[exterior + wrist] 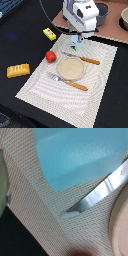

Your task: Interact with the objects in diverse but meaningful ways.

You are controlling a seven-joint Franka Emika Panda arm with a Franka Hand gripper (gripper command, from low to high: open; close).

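A woven mat (95, 82) covers the dark table (20, 45); a plate (70, 68) sits on it between knife (86, 59) and fork (69, 82). The gripper (79, 39) hangs over the carton (76, 45) at the mat's far edge; its jaws stand part open. The bread slab (18, 70) and yellow box (49, 33) lie off the mat, the tomato (50, 56) at its edge

A black table (20, 30) is covered in part by a pale woven placemat (45, 86). Directly on the dark surface are seen a yellow box (49, 34) and an orange scored slab (18, 70) — well apart. What appears to be a brown board (111, 30) lies at the far edge.
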